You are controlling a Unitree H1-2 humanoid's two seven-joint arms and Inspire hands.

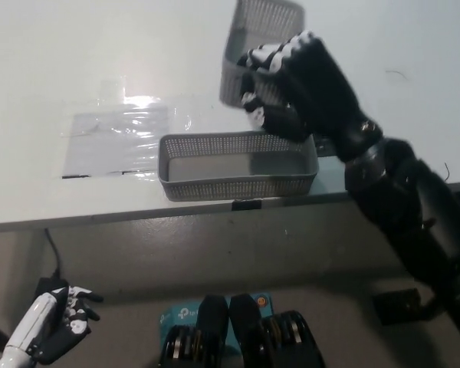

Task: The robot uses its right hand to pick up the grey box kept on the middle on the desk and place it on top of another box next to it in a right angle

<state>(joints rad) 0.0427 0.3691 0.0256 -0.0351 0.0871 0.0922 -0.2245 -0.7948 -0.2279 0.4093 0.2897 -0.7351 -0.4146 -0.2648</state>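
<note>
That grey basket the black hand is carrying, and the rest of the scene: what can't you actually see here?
- Held grey basket, head view: top end cut off by the picture's edge; near end covered by the right hand.
- Desk basket: back right rim hidden behind that hand.
- Left hand, lower left below the desk: small, but its half-open fingers can be made out.

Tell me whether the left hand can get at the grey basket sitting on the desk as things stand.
Probably not. The white left hand hangs low beneath the desk edge, far from the basket on the desk. The right hand, holding the other basket, hovers right above it.
</note>
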